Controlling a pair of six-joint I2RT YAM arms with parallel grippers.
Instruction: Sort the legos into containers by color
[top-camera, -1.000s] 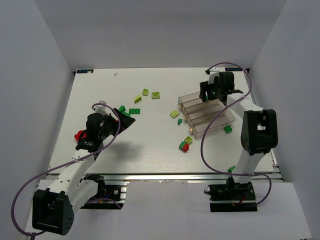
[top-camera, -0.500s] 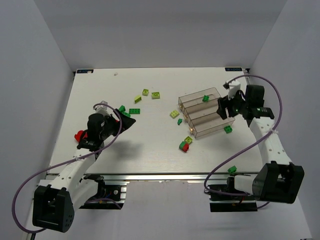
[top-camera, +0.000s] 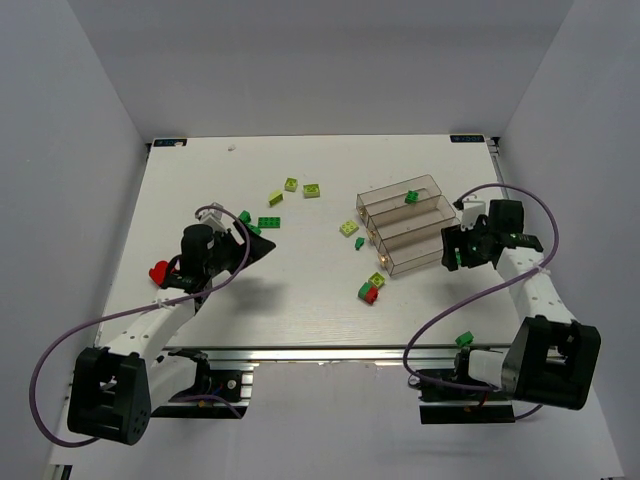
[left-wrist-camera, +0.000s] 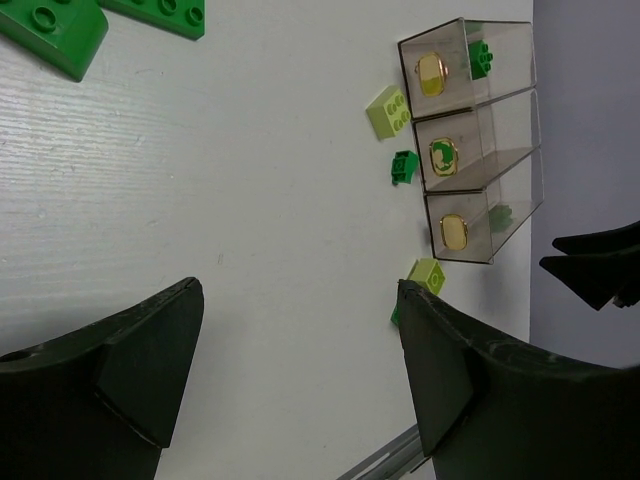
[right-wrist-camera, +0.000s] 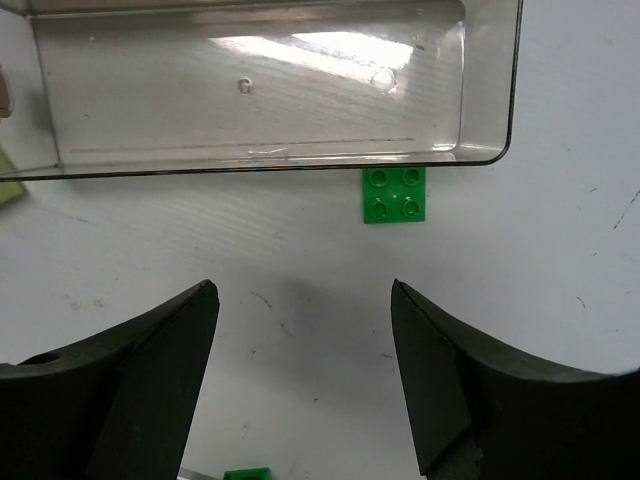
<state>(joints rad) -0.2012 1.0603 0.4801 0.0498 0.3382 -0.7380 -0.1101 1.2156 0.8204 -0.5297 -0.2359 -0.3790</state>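
Right wrist: right jaws wide near 1 green lego (right-wrist-camera: 393, 194) beside the containers (right-wrist-camera: 300, 90); left jaws wide, empty.

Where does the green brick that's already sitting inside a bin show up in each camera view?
Top external: the green brick is right of center, in the far bin.
Left wrist: the green brick is at the upper right, inside the topmost bin.
Right wrist: not in view; only one bin shows, bare where visible.
Shared landmark: the clear three-bin tray.
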